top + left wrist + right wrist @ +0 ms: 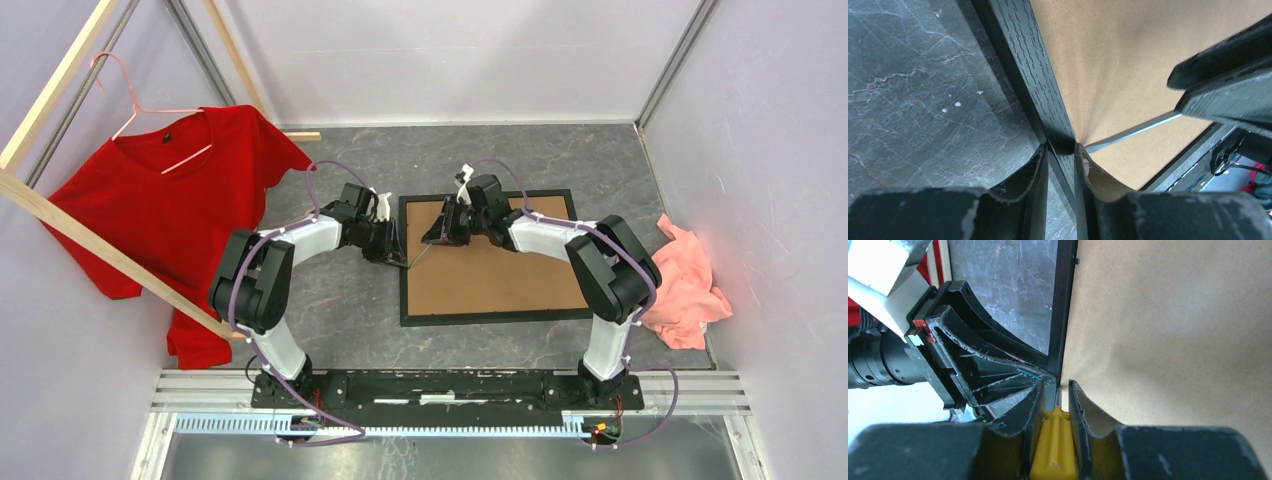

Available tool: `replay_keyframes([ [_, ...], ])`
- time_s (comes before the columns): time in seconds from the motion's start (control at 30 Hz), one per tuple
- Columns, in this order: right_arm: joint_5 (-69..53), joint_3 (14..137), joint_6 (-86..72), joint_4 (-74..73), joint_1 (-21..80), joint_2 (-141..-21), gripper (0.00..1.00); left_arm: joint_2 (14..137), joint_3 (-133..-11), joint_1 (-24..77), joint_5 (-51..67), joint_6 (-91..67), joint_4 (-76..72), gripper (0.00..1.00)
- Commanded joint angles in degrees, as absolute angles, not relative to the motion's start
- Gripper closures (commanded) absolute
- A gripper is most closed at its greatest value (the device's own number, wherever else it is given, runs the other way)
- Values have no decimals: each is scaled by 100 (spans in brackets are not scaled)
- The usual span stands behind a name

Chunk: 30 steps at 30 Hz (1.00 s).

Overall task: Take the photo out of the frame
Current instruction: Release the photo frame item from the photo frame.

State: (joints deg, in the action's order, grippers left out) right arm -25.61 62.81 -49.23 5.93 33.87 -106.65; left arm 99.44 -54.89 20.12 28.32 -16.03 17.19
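Overhead view: the frame lies face down on a grey table with its brown backing board facing up. The photo is hidden. The left pincer sits at the frame's left rail. Just to its right, over the board, the right pincer angles a thin metal shaft toward that rail.

Left wrist view: the left pincer's fingers are clamped on the black rail, one on each side. The shaft's tip reaches the board's edge just right of them.

Right wrist view: the right pincer grips a yellow tool handle between its fingers. The rail runs directly ahead, and the left pincer is to its left.
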Motion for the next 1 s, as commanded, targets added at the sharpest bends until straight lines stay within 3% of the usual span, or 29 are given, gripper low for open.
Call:
replay_keyframes([
  [0.0, -4322, 5793, -6413, 1607, 4029, -10375, 100, 10322, -5323, 2214, 1811, -1733, 1395, 98],
  [0.2, -4410, 5691, -6614, 2161, 4084, -10279, 100, 10433, -5355, 2333, 1817, -1742, 1387, 98],
  [0.5, -2736, 7772, -4276, -429, 4365, -10648, 100, 10393, -5352, 2401, 2068, -1751, 1332, 98],
  [0.8, -2985, 7940, -4649, -477, 4673, -10629, 100, 10373, -5353, 2400, 2017, -1758, 1343, 98],
  [0.97, -2855, 8673, -4537, -811, 4897, -10880, 100, 10408, -5361, 2408, 1981, -1755, 1336, 98],
])
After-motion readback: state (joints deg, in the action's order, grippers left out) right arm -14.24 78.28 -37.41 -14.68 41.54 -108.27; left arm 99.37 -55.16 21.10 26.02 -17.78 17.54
